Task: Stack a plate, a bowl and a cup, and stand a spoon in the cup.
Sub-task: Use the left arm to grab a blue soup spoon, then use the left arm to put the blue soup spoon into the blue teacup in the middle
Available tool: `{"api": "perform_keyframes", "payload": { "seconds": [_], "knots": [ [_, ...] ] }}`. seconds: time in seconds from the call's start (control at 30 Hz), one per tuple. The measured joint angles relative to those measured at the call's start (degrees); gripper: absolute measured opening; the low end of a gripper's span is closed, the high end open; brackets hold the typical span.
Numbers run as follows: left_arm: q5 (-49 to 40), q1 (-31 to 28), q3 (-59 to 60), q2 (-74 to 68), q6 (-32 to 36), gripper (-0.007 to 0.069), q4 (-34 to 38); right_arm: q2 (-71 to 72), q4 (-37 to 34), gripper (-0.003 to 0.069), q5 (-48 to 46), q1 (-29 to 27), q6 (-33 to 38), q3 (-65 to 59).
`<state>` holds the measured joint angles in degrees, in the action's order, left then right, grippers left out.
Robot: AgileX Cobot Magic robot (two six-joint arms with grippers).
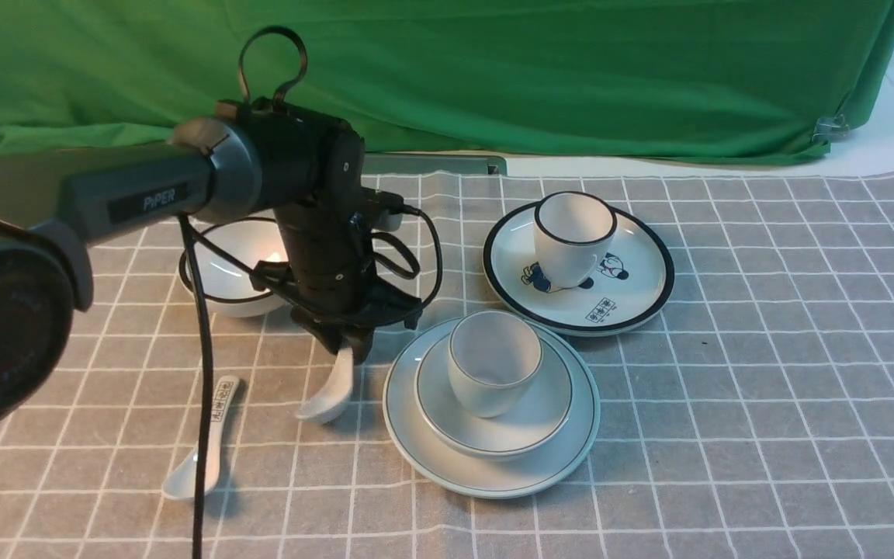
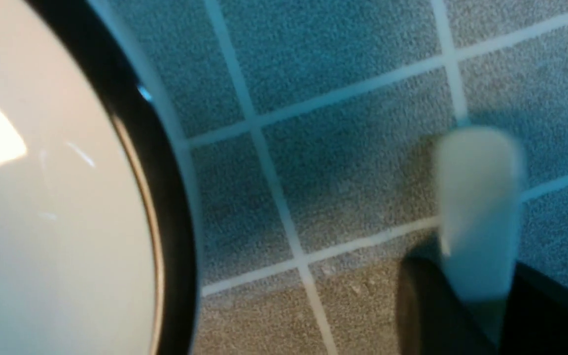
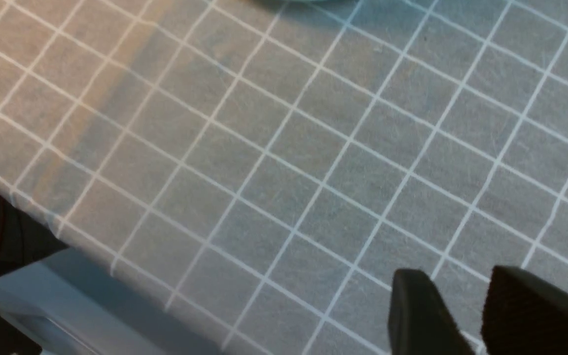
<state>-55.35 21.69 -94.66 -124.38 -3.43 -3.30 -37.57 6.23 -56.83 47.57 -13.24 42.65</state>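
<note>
A robot's left gripper, dark and angular, pinches the handle of a short, plain white spoon with a glossy, rounded bowl end, low over a bench spread with matte gray cloth in a pale, slightly wavy grid. Just beside it, a smooth white plate, round and edged with a thin dark line, carries a shallow, wide bowl with the same fine rim, and inside that sits a small handleless cup, pale, round-bodied and open at the top. Beyond the stack, a white cup with a black rim line rests on a thick black-rimmed plate printed with cartoon figures. A deeper, shiny bowl with a heavy black rim lies partly hidden behind the left arm, while a second white spoon, its handle marked with black characters, lies on the cloth. The right gripper, seen from its own wrist, holds its blunt, dark fingertips spread apart over the gridded fabric, nothing between them. Smooth-to-creased green cloth hangs at the back.
</note>
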Motion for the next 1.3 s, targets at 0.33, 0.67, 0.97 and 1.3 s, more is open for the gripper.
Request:
{"api": "perform_keyframes", "payload": {
  "seconds": [0.33, 0.67, 0.97, 1.3],
  "knots": [
    [2.4, 2.1, 5.5, 13.7, 4.8, 0.0097, 3.3, 0.0, 0.0, 0.0239, -0.1, 0.0, 0.1, 0.0],
    [50.5, 11.5, 34.0, 39.1, 8.8, 0.0097, 8.7, 0.0, 0.0, 0.0239, 0.0, 0.0, 0.4, 0.0],
    [99.6, 16.6, 53.0, 39.4, -4.2, 0.0097, -4.6, 0.0, 0.0, 0.0239, 1.8, 0.0, 0.4, 0.0],
    [115.9, 16.6, 53.5, 28.1, -9.1, 0.0097, -10.5, 0.0, 0.0, 0.0239, 2.5, 0.0, 0.3, 0.0]
  ]
}}
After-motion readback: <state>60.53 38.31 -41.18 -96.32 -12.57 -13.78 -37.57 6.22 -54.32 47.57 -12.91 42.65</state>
